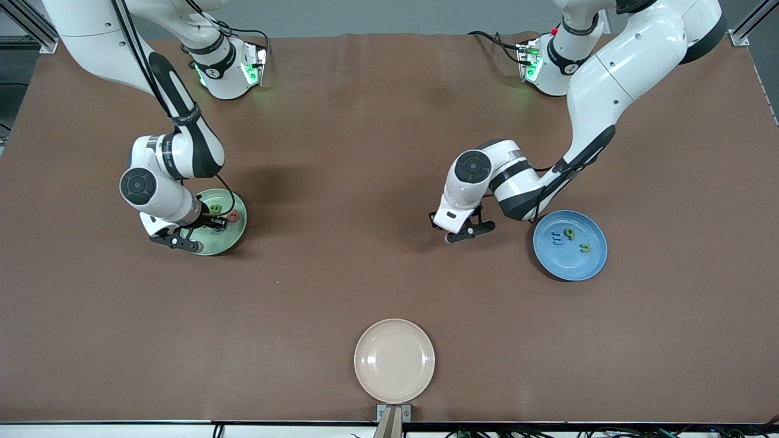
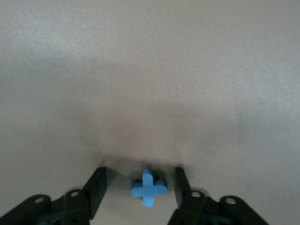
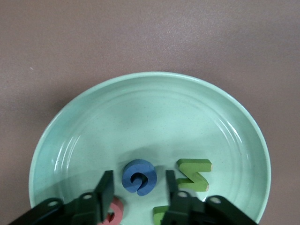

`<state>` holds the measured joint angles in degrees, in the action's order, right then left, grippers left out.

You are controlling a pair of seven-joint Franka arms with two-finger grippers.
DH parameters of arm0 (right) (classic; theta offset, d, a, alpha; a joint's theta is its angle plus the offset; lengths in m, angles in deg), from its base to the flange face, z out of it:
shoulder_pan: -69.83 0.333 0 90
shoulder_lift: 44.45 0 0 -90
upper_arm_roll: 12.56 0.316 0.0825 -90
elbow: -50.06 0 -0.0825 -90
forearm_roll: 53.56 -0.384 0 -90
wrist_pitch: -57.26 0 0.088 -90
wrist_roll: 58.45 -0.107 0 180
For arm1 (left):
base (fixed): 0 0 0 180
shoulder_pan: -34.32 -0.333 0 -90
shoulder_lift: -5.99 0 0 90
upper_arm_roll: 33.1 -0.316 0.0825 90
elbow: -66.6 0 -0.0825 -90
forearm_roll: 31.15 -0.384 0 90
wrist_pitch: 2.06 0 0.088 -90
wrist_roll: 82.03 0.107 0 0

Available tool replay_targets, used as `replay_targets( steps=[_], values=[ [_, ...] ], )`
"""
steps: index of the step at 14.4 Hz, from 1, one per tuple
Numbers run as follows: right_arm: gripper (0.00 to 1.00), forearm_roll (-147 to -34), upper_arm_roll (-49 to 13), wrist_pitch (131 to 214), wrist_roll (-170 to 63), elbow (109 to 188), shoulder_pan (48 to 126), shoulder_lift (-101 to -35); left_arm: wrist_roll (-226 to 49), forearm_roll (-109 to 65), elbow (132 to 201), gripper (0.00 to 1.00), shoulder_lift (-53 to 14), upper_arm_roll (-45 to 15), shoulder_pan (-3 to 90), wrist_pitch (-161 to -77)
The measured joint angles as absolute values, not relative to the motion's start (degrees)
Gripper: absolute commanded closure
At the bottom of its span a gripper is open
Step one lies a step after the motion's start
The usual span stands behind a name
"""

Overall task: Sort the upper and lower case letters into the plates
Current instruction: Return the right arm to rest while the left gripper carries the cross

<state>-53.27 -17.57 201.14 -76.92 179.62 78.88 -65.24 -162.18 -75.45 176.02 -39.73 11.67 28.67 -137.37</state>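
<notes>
I am holding the left gripper [image 2: 140, 187] low over the bare brown table mat [image 1: 341, 152], beside the round blue plastic plate [image 1: 593, 264]. Its black fingers [image 2: 96, 190] are standing open, and the small blue chunky x-shaped letter [image 2: 148, 187] is lying flat on the mat between them, touching neither finger as far as I can see. In that blue plate, off to the side of this claw toward the left arm's end of the table, I am seeing three tiny letters: one blue [image 1: 556, 238] and two green [image 1: 569, 233], apart from one another; I cannot read which letters they are.

I am keeping the right gripper [image 3: 138, 194] down inside the round pale green plastic plate [image 3: 150, 108]. Its fingers are also spread open, with the blue capital G [image 3: 139, 176] lying on the plate floor between the tips, not clamped. Just beside one finger the green capital N [image 3: 194, 174] is lying flat, and another green piece [image 3: 161, 214] is showing only partly under the claw. By the other finger the red letter [image 3: 114, 212] is peeking out, too hidden to read.

Nearest the front camera, the cream-beige round plate [image 1: 394, 360] is sitting well apart from both claws.
</notes>
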Motion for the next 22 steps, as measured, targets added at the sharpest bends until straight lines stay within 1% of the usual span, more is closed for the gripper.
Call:
replay_targets(
  steps=[2, 3, 5, 7, 9, 11, 13, 17, 20, 22],
  values=[
    [0.00, -53.3, -17.6, 200.1, -76.9, 179.0, 78.9, -65.1, -162.2, -75.5, 176.0, 0.35, -39.7, 11.6, 28.8, -137.4],
    [0.00, -53.3, -17.6, 198.1, -76.9, 178.0, 78.9, -64.9, -162.2, -75.5, 176.0, 0.35, -39.7, 11.6, 28.8, -137.4],
    [0.00, -53.3, -17.6, 191.1, -75.6, 174.2, 78.9, -63.8, -162.2, -75.5, 176.0, 0.35, -39.7, 11.6, 28.9, -137.4],
    [0.00, -53.3, -17.8, 182.3, -72.2, 168.4, 78.8, -62.5, -162.2, -75.5, 176.0, 0.35, -39.7, 11.6, 29.1, -137.4],
    [0.00, -53.3, -18.2, 174.3, -68.4, 162.0, 77.8, -61.6, -162.2, -75.5, 176.0, 0.42, -39.7, 11.6, 29.2, -137.4],
    [0.00, -53.3, -18.4, 168.6, -64.4, 156.4, 75.9, -61.4, -162.2, -75.4, 176.0, 0.49, -39.7, 11.7, 29.2, -137.4],
    [0.00, -53.3, -18.5, 165.3, -61.3, 152.5, 74.1, -61.4, -162.2, -75.2, 175.8, 0.56, -39.7, 11.8, 29.3, -137.4],
    [0.00, -53.1, -18.5, 162.3, -60.0, 148.5, 73.3, -61.4, -162.2, -74.9, 175.8, 0.72, -39.6, 11.9, 29.3, -137.3],
    [0.00, -52.8, -18.5, 154.9, -59.9, 141.2, 72.5, -61.4, -162.2, -74.9, 175.8, 0.80, -39.5, 11.9, 29.3, -137.3],
    [0.00, -52.8, -18.5, 152.6, -59.0, 137.1, 71.5, -61.4, -162.2, -74.9, 175.8, 0.85, -39.5, 11.9, 29.3, -137.3]
  ],
)
